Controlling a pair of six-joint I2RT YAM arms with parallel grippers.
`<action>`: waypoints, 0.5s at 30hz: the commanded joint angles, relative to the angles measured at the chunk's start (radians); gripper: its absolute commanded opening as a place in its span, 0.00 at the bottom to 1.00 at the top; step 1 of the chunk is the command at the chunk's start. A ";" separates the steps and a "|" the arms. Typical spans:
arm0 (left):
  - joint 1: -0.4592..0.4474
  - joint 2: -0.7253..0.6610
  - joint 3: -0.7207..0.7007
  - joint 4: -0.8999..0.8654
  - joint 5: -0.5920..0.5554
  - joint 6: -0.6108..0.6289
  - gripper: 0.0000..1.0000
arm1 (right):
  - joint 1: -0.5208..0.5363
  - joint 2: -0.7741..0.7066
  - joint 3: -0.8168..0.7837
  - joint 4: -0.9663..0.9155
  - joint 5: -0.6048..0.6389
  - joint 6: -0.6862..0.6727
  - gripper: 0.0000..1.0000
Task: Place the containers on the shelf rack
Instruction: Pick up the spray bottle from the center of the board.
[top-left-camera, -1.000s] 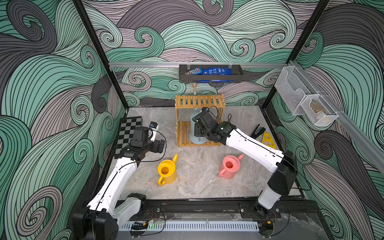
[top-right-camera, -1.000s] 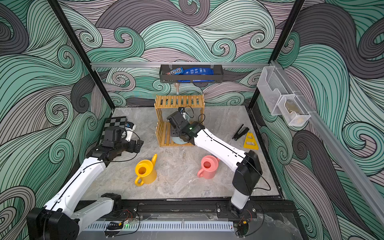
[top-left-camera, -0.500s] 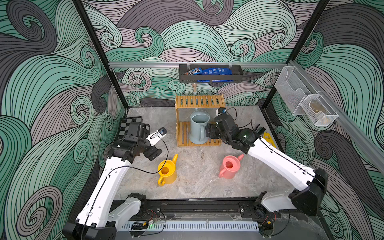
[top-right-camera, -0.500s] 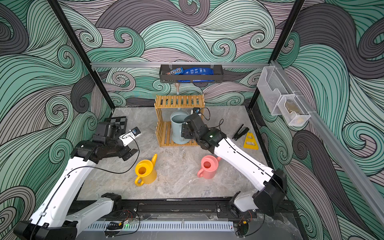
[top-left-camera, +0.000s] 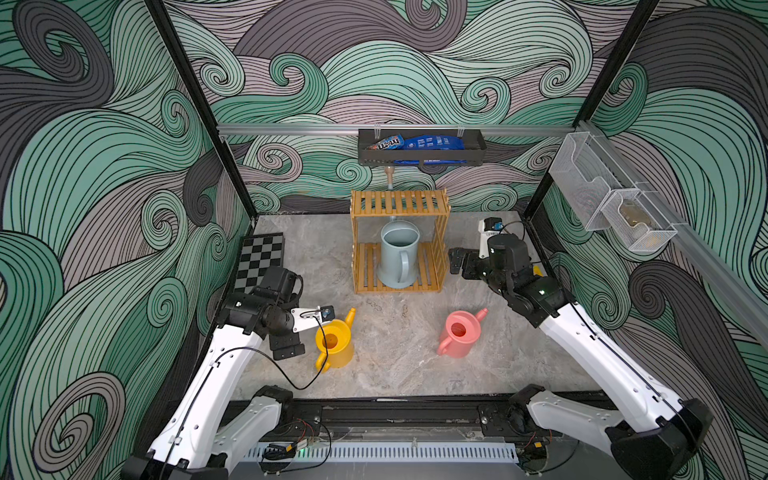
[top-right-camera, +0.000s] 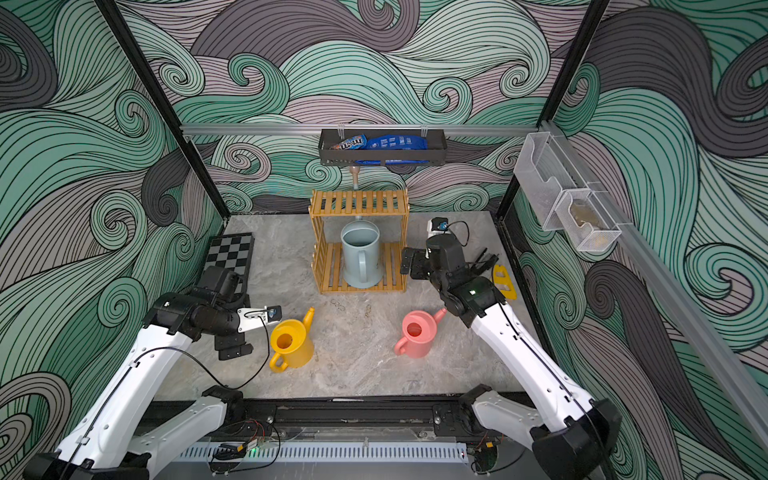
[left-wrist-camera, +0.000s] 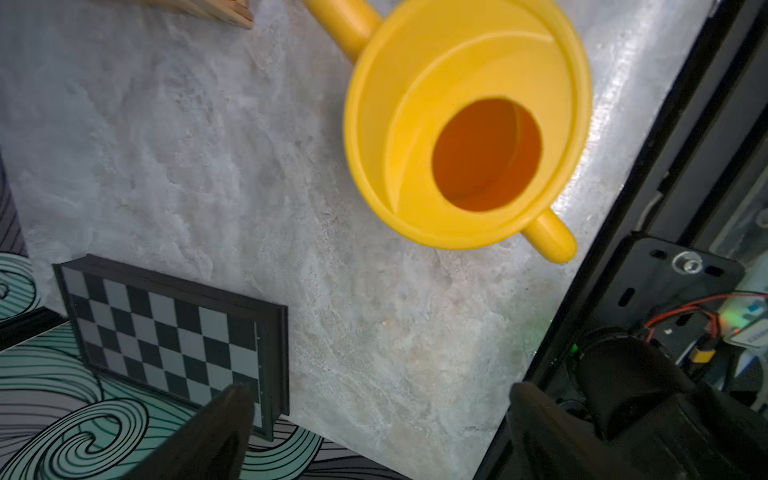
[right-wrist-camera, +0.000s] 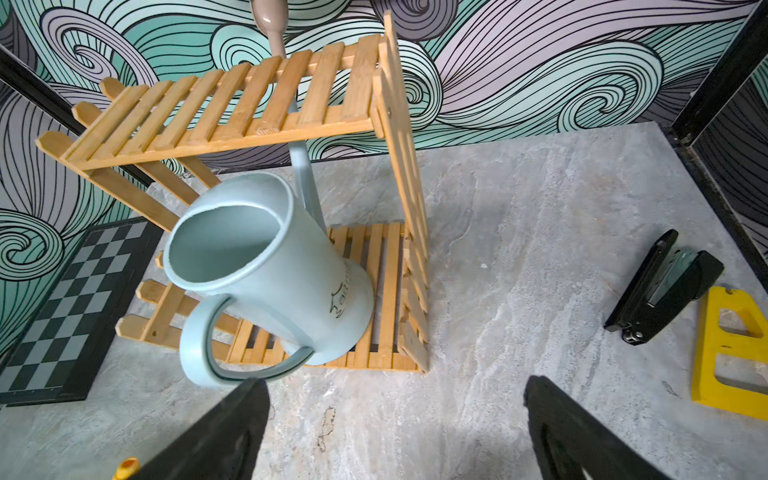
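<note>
Sitting on the rack's (top-left-camera: 399, 203) lower tier: blue can (top-left-camera: 397, 257).
Right wrist view is showing stapler (right-wrist-camera: 660, 286), left wrist view yellow can (left-wrist-camera: 478, 62); left gripper (left-wrist-camera: 380, 390) and right gripper (right-wrist-camera: 397, 382) are gaping, empty.

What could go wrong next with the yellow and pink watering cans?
The open left gripper hangs close to the yellow can, so a clumsy reach might tip it. The blue can fills much of the bottom shelf of the rack, and its spout sticks up past the top shelf, so a small can set down there might bump it.
</note>
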 joint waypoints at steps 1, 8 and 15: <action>-0.019 -0.026 -0.030 -0.018 0.033 0.029 0.99 | -0.036 -0.052 -0.038 0.040 -0.044 -0.049 0.99; -0.023 -0.047 -0.083 0.049 0.166 -0.001 0.99 | -0.085 -0.099 -0.078 0.068 -0.083 -0.098 0.99; -0.026 -0.043 -0.121 0.158 0.206 -0.030 0.99 | -0.089 -0.110 -0.097 0.099 -0.104 -0.128 0.99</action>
